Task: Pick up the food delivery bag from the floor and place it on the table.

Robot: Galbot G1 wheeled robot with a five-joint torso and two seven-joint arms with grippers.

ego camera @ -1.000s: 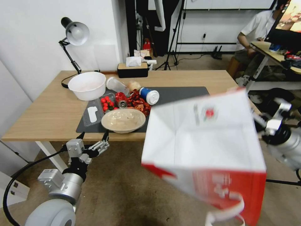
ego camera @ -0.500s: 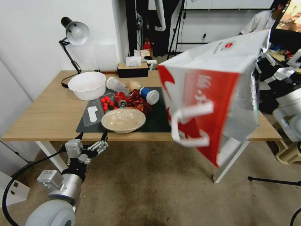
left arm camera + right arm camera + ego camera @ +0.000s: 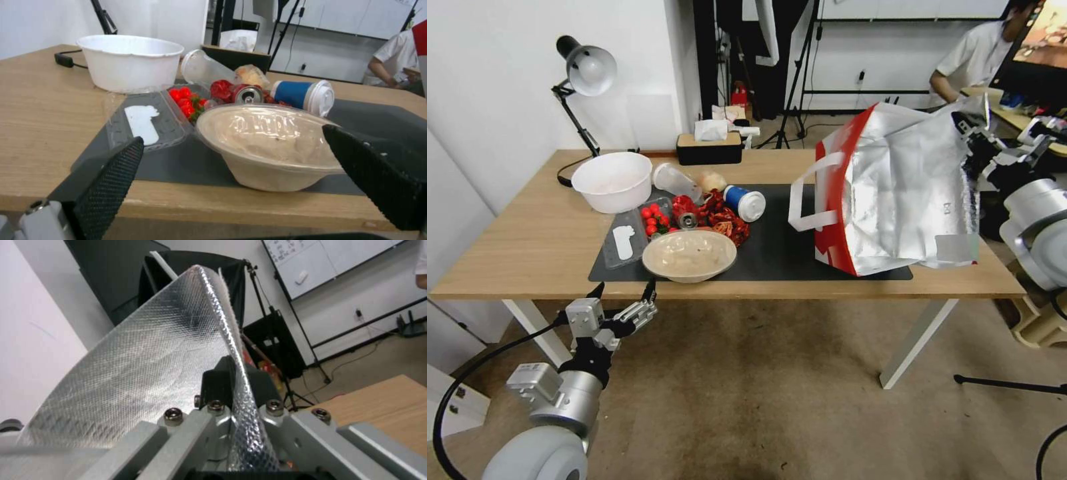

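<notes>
Head view: I see my right gripper (image 3: 975,137) pinching the food delivery bag's (image 3: 894,193) foil rim; bag sits on the table's (image 3: 527,233) dark mat (image 3: 774,247). No lettering legible. Left wrist view: left gripper (image 3: 236,163) spread wide, empty. Right wrist view: foil clamped.

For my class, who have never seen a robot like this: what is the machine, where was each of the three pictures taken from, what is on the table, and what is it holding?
This is a wheeled robot with two arms, each ending in a two-fingered hand. One picture looks down from a camera on its head; the other two come from cameras on its wrists. The right hand is shut on the top edge of the food bag, a red and silver foil bag resting tilted on the dark mat of the wooden table. The right wrist picture shows that foil edge pinched up close. The left hand hangs open and idle just below the table's front edge. Also on the table: a white bowl, a lidded bowl, tomatoes, a blue cup and a lamp.
</notes>
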